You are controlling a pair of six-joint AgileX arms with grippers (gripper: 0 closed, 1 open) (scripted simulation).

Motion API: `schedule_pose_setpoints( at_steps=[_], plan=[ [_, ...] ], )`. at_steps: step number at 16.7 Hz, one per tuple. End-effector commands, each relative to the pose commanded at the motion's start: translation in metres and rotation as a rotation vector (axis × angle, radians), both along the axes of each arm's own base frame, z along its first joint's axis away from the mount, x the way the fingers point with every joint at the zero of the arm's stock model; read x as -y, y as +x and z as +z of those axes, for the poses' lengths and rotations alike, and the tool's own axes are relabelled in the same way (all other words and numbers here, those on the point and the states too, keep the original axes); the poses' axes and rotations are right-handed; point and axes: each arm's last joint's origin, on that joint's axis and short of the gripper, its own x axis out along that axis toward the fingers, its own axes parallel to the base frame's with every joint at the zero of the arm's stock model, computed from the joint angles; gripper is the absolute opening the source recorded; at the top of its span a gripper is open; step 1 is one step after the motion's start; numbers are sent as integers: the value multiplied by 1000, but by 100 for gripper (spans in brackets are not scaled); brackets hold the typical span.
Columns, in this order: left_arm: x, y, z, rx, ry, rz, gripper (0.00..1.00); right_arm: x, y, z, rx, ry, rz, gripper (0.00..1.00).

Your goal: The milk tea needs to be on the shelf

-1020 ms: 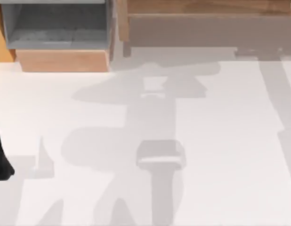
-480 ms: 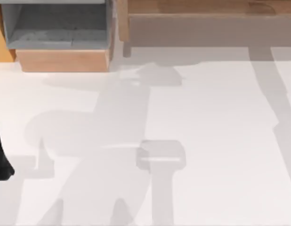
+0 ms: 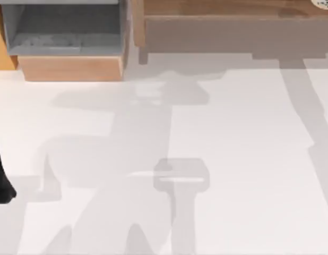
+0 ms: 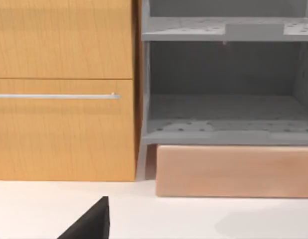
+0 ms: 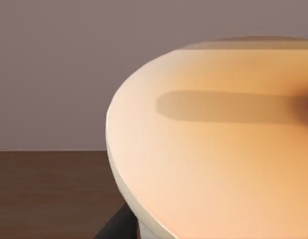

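The milk tea [image 5: 214, 144] looms close in the right wrist view as a pale beige-orange cup with a white rim. A speckled bit of the milk tea [image 3: 324, 2] peeks in at the top view's far right corner, over the shelf [image 3: 227, 8], a long brown board with a wooden post [image 3: 137, 29] and a grey-brown recess beneath. My right gripper [image 5: 121, 226] is shut on the cup, one dark finger against its side, above the brown shelf board [image 5: 44, 194]. My left arm [image 3: 0, 180] is parked at the table's left edge, and its gripper [image 4: 91, 224] faces the cabinet.
A grey-lined box cabinet [image 3: 68, 32] on a light wood base stands at the back left, next to an orange wooden drawer front [image 4: 64, 89] with a thin metal handle. Arm shadows lie across the white table [image 3: 243, 159].
The arm shadows on the table have shifted left and then settled. The speckled part of the milk tea left the top view's right corner and has come back over the shelf.
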Motion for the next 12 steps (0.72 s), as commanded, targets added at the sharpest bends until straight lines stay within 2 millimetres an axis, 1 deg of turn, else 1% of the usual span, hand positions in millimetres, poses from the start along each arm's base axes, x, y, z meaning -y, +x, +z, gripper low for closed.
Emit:
schedule_pose_setpoints(
  at_steps=[3, 5, 6, 7, 9, 12],
  plan=[
    [0, 0, 0, 0, 0, 0, 100, -23, -17, -10, 19, -5, 103, 0],
    [0, 0, 0, 0, 0, 0, 100, -33, -21, -14, 38, -4, 150, 0],
    [0, 0, 0, 0, 0, 0, 100, -35, -19, -16, 42, 0, 155, 0],
    [0, 0, 0, 0, 0, 0, 100, -33, -15, -18, 43, 4, 147, 0],
    [0, 0, 0, 0, 0, 0, 100, -22, -3, -20, 35, 3, 94, 0],
    [0, 0, 0, 0, 0, 0, 100, -1, 26, -24, 7, -25, 6, 0]
  ],
)
